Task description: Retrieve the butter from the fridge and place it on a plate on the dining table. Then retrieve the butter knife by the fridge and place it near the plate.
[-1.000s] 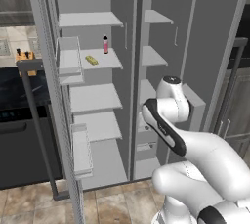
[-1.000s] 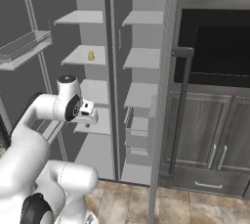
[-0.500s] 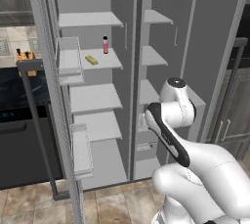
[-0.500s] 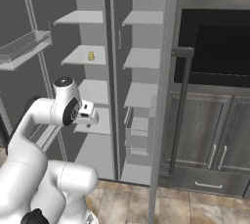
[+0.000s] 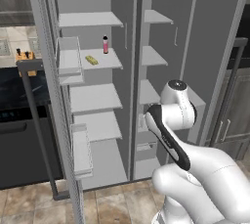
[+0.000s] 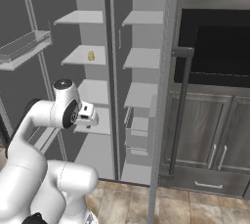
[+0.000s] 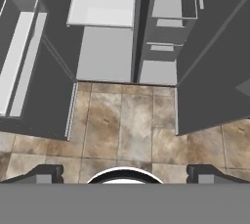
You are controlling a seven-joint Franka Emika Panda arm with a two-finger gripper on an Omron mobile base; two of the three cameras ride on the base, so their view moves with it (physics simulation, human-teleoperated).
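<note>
Directly ahead stands the fridge [image 5: 195,47], a tall grey cabinet with its doors swung wide, showing two columns of pale shelves split by a grey centre post. Brown stone floor tiles [image 7: 122,125] run up to its base. Left of it, in the left base view, a black marble counter [image 5: 14,78] sits against a pale wall, and a tan knife block [image 5: 24,56] with dark handles stands on it. Right of the fridge, in the right base view, are a dark built-in oven [image 6: 215,52] and dark wood-grain cupboards [image 6: 215,135] with slim silver handles.

The open left door [image 5: 49,96] carries clear bins on its inner side; a long dark bar handle [image 5: 36,125] runs down its outer face. The open right door [image 6: 163,96] is seen edge on, with its own dark bar handle [image 6: 179,110].

On the second shelf from the top in the left column lies the butter [image 5: 91,60], a small pale-yellow stick, with a little pink bottle [image 5: 105,45] standing just behind it to the right. The other shelves look bare.

The white arm rises in front of the right column, its wrist at about the height of the lower shelves, well below and to the right of the butter. The end effector [image 7: 125,173] points down at the floor, its two dark tips far apart with nothing between them. In both base views its fingers are hard to make out behind the wrist.
</note>
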